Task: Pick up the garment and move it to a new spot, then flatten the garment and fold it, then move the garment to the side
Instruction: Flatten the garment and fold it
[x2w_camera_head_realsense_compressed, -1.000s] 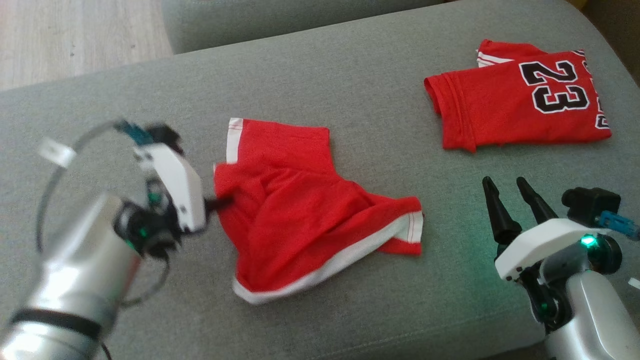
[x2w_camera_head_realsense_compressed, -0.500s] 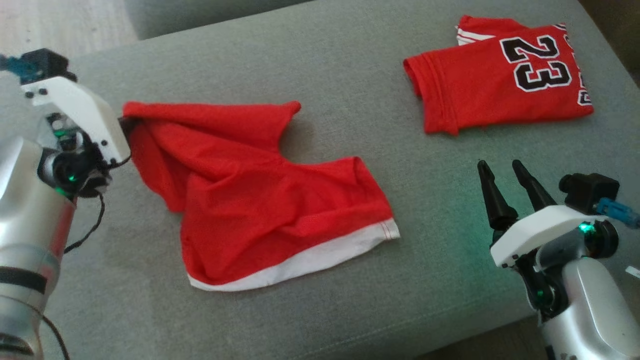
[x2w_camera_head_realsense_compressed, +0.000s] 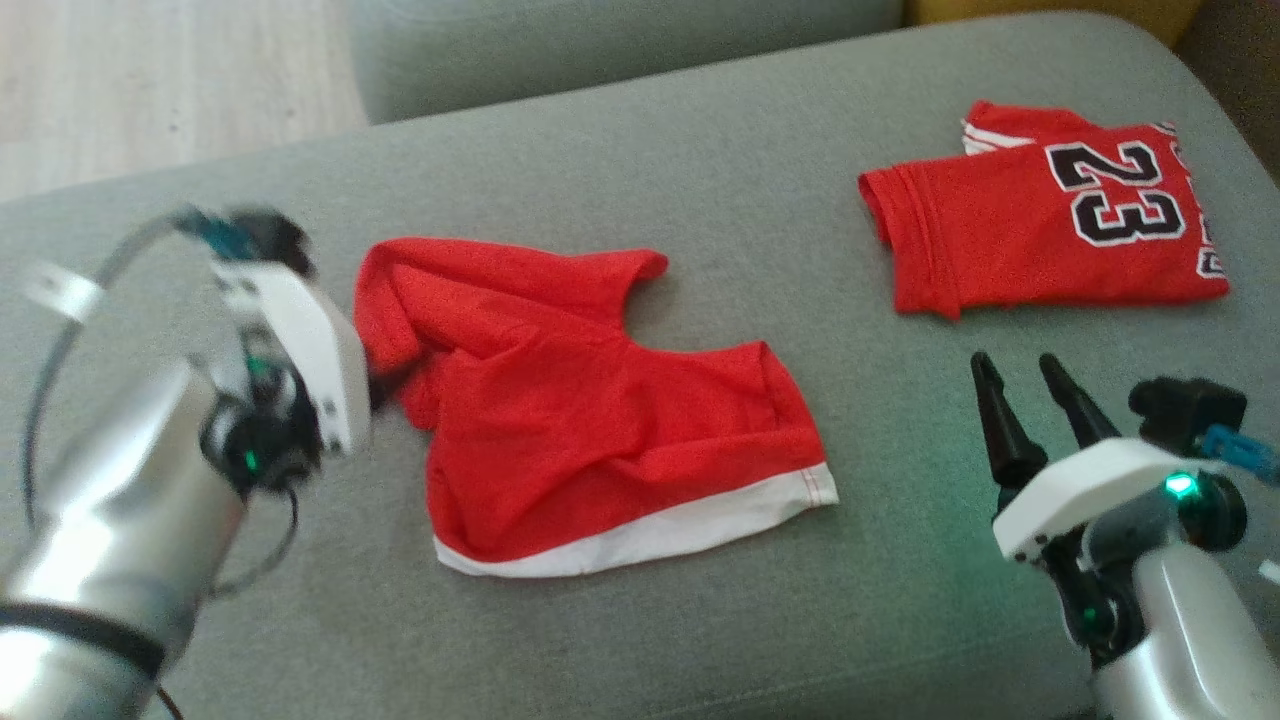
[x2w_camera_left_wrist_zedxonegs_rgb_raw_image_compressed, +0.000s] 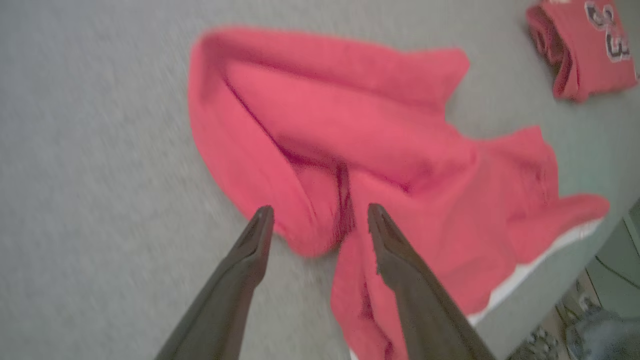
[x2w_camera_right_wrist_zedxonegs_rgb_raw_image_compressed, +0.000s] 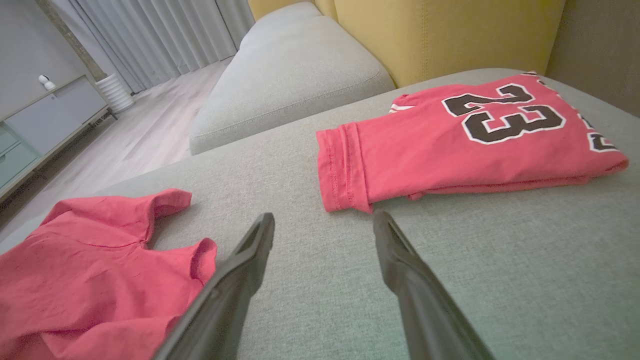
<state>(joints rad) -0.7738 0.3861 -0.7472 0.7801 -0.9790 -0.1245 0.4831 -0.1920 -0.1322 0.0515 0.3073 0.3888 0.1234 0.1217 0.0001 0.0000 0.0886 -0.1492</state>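
My left end effector (x2w_camera_left_wrist_zedxonegs_rgb_raw_image_compressed: 317, 215) had released the garment (x2w_camera_head_realsense_compressed: 600, 400) and stood spread wide beside its left edge. My right end effector (x2w_camera_head_realsense_compressed: 1025, 385), also wide, stood farther from it.

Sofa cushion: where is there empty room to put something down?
Bare cushion lies between the red shorts and the folded jersey, along the front edge below the shorts, and behind them. It's crowded at the shorts' left edge, where the left gripper hangs open.

A home living room: grey fabric sofa cushions (x2w_camera_right_wrist_zedxonegs_rgb_raw_image_compressed: 300, 65), long grey curtains (x2w_camera_right_wrist_zedxonegs_rgb_raw_image_compressed: 150, 30) at upper left, pale wooden floor (x2w_camera_right_wrist_zedxonegs_rgb_raw_image_compressed: 145, 130).
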